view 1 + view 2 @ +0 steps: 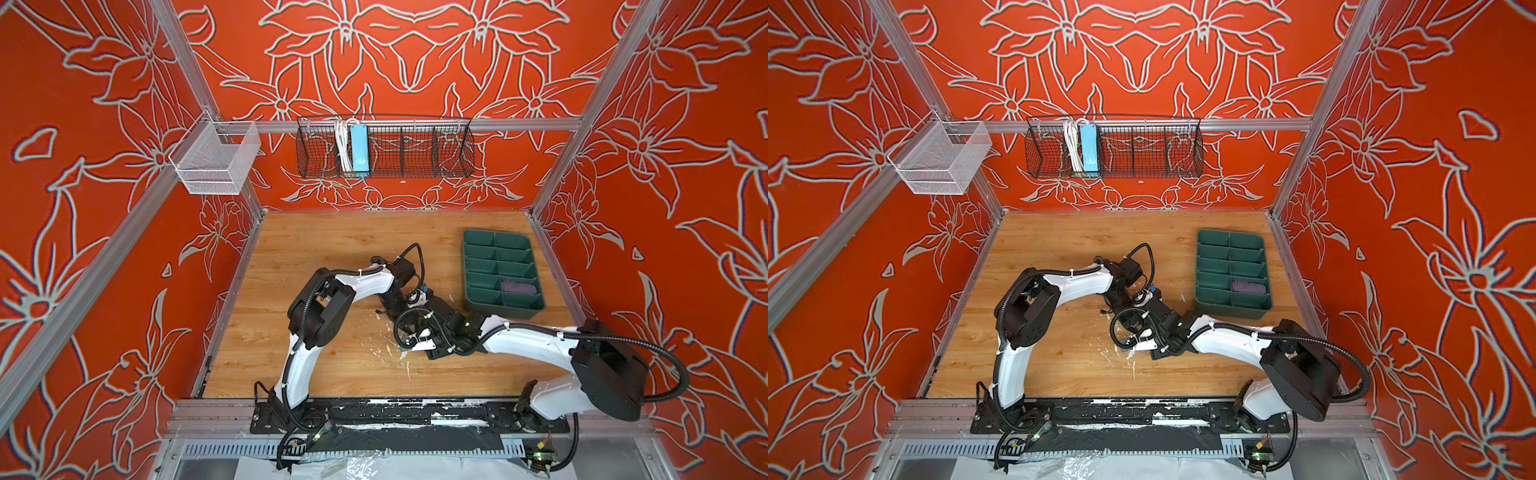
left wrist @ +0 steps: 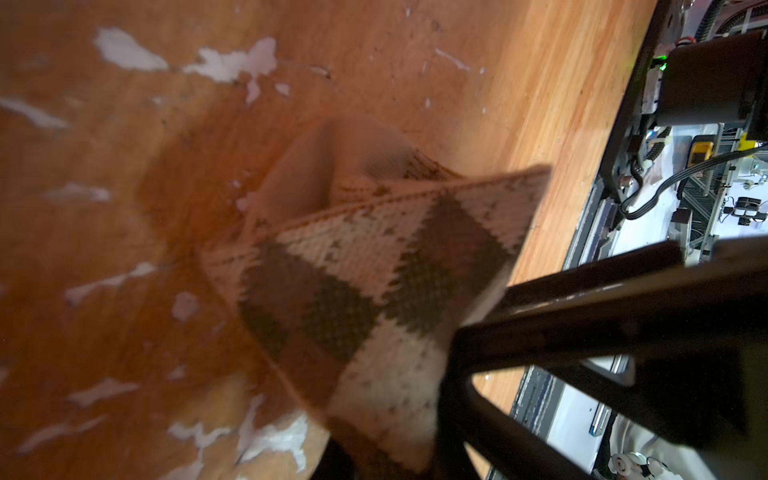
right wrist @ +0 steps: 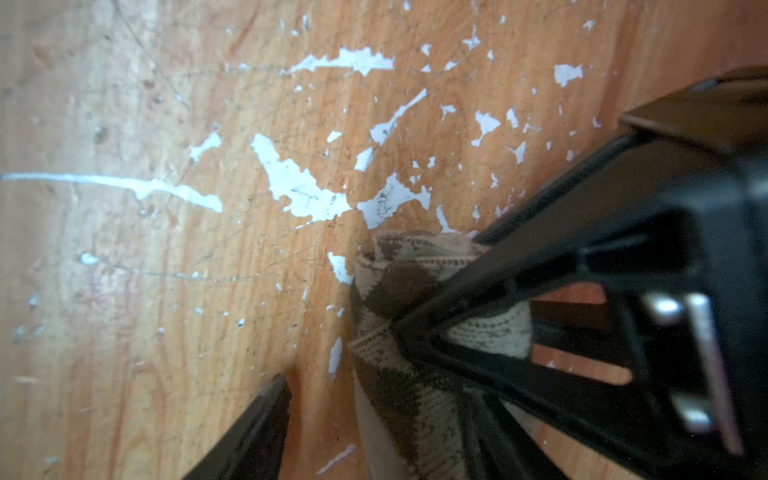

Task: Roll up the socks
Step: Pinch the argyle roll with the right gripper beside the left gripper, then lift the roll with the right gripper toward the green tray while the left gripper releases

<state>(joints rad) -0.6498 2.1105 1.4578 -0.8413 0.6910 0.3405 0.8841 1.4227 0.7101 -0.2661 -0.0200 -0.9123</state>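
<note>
**A:** Starting on the left, what has the left gripper (image 2: 399, 407) got?

**B:** It is clenched on the beige argyle sock (image 2: 353, 257), pinching a patterned stretch. The rest droops toward the table (image 1: 332, 249), close to its centre.

**A:** And the right gripper (image 3: 340, 353)?

**B:** It sits at about 4 o'clock from the left one, with its jaws apart. The sock's curled end lies against one finger, and the other finger stands clear over bare wood. It grips nothing.

**A:** Where is the purple sock (image 1: 517, 286)?

**B:** It is bundled in a compartment of the green tray (image 1: 505, 309), toward 3 o'clock on the table.

**A:** So which step is this?

**B:** I'd say rolling the argyle sock, early on. Next, the right gripper should close on the curled end and wind it toward the left's grip. The left should hold the fabric taut, or the loose knit may slip.
</note>
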